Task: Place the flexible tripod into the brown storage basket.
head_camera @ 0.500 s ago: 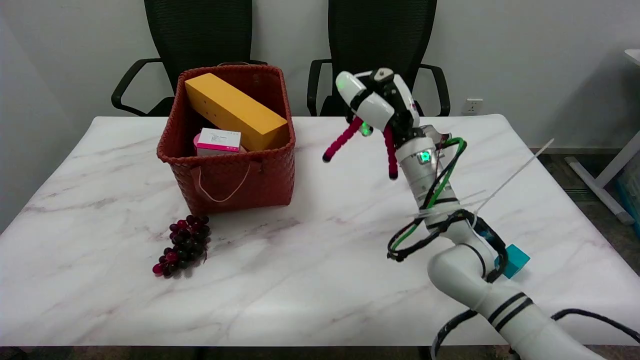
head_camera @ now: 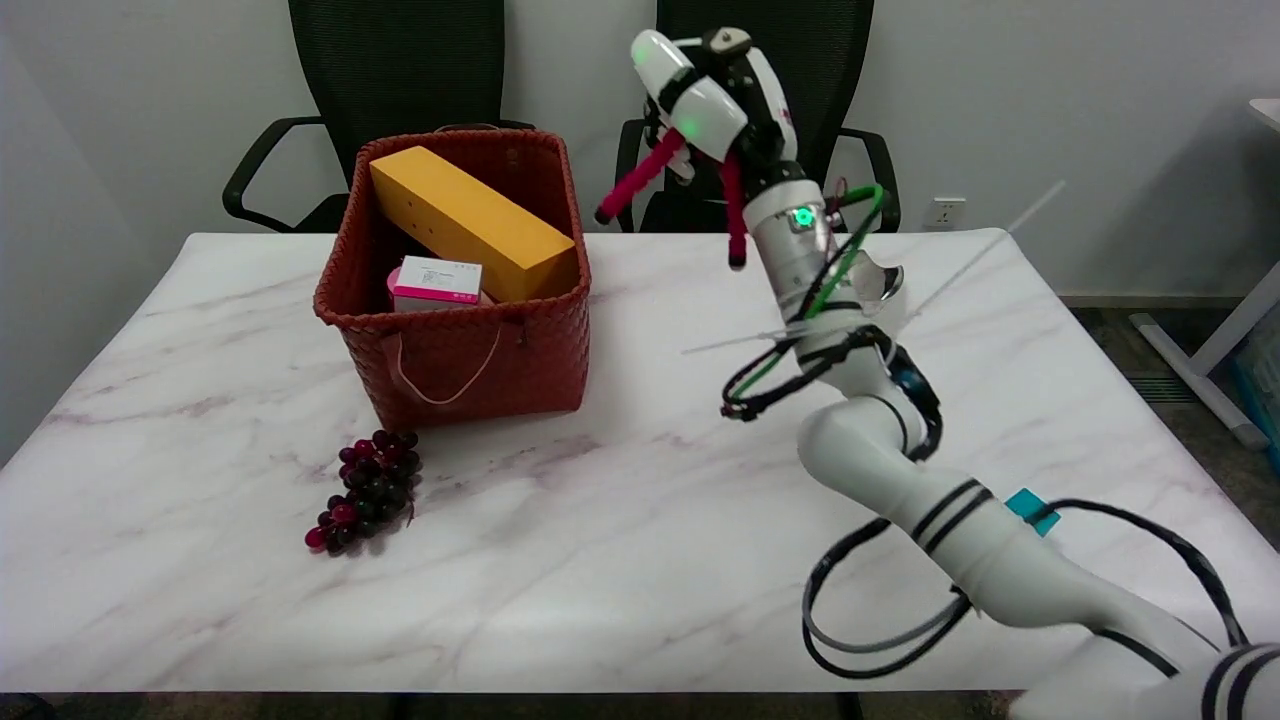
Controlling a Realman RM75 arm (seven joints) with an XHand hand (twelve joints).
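The flexible tripod (head_camera: 640, 178) is gripped in the right hand (head_camera: 712, 100), closed around its top, and has been raised higher and carried leftward, near the surface's far edge. The brown storage basket (head_camera: 455, 345) is nearly reached; release is judged imminent.

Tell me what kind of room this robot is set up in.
Probably an office or meeting room used as a test space: two black mesh office chairs behind a white marble-patterned table, a plain white wall with a wall socket, and part of a white desk frame at the right.
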